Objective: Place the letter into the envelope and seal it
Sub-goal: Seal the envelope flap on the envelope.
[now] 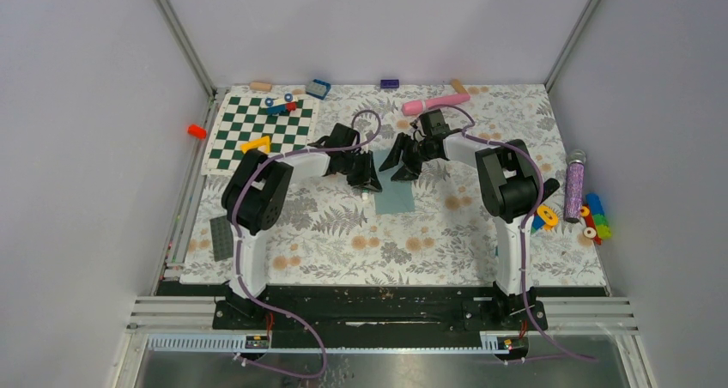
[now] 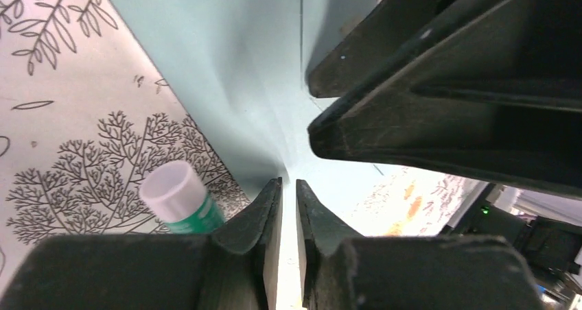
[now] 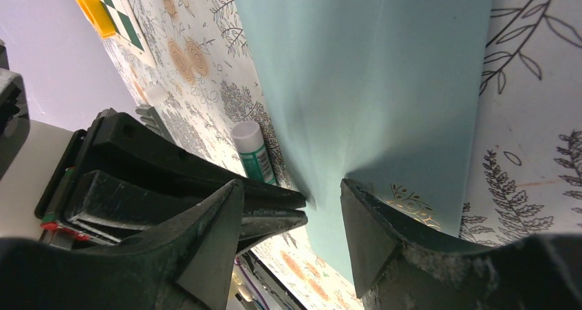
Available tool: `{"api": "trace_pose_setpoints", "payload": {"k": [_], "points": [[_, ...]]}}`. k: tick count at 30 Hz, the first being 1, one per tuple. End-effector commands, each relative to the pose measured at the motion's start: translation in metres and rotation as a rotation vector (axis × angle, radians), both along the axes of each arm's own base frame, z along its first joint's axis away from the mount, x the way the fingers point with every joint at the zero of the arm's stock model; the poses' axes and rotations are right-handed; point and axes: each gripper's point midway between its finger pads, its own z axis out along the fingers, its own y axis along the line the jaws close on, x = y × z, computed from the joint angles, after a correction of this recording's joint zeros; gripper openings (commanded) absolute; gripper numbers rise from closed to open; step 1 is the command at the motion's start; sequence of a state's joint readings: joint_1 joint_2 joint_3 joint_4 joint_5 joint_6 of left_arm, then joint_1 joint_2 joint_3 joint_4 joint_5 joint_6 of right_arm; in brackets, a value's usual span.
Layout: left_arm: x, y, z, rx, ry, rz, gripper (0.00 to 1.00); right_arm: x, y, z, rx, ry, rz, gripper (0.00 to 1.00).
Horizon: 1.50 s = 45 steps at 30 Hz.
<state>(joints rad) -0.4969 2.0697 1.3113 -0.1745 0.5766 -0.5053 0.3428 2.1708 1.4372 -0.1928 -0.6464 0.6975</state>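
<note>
While the L hand [image 2: 288, 186] is pinching the middle of the envelope [image 1: 395, 201], fingers nearly together w/ only a thin slit of paper btwn them, the R hand [image 3: 292, 197] is hanging just beside it. Its fingers are spread wide, over the same area and gripping nothing. The envelope is lying flat on the worktop [image 1: 343, 242], approx. midway btwn the two arms, w/ its middle under both hands. The letter isn't showing in any view; prob. inside already, but can't tell.

Risks, as I'm judging them:
- Paper is puckering into creases where the L fingers are biting, so any pull up or sideways is risking a hard crease or a torn edge.
- Only the middle is being held, so the free near end could be dragging or swinging across the worktop, leaving the flap folding skew.
- The hands are working almost touching, so the R hand closing in is risking finger-on-finger contact instead of paper.
- A glue stick [image 2: 180, 199] is lying just beside the envelope's L edge, next to the L fingers; a nudge could be sending it rolling or onto the paper.

Orientation: the long axis is running near-to-far, away from the bases, leaning slightly. The flap point is prob. facing the far side, but it's not clear in view, so can't confirm.
</note>
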Motion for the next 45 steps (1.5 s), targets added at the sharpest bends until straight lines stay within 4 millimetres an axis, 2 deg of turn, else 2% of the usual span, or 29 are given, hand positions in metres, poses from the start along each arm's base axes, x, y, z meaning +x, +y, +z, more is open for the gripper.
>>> {"api": "trace_pose_setpoints", "payload": {"k": [1,7,12,18,24,31,36,45], "points": [[0.012,0.002,-0.003,0.092,-0.055,0.010,0.12,-0.006,-0.001,-0.007,-0.064,0.005,0.001,0.62],[0.008,0.006,-0.020,0.174,-0.024,0.002,0.01,-0.006,-0.001,-0.004,-0.063,0.000,-0.001,0.60],[0.007,0.008,-0.024,0.188,-0.017,0.005,0.00,-0.008,-0.002,-0.004,-0.066,0.000,0.000,0.57],[0.006,0.009,-0.029,0.205,-0.003,0.002,0.00,-0.014,-0.007,-0.003,-0.079,0.001,0.010,0.49],[0.005,0.010,-0.030,0.209,0.002,0.001,0.00,-0.016,-0.015,-0.004,-0.085,0.010,0.002,0.20],[0.006,0.011,-0.029,0.216,0.002,0.001,0.00,-0.018,-0.027,-0.006,-0.115,0.009,-0.006,0.01],[0.007,0.011,-0.028,0.218,0.000,0.001,0.00,-0.011,-0.032,0.000,-0.102,0.014,-0.034,0.00],[0.006,0.009,-0.027,0.213,0.012,-0.002,0.00,-0.008,-0.046,-0.010,-0.188,0.044,-0.050,0.00]]}}
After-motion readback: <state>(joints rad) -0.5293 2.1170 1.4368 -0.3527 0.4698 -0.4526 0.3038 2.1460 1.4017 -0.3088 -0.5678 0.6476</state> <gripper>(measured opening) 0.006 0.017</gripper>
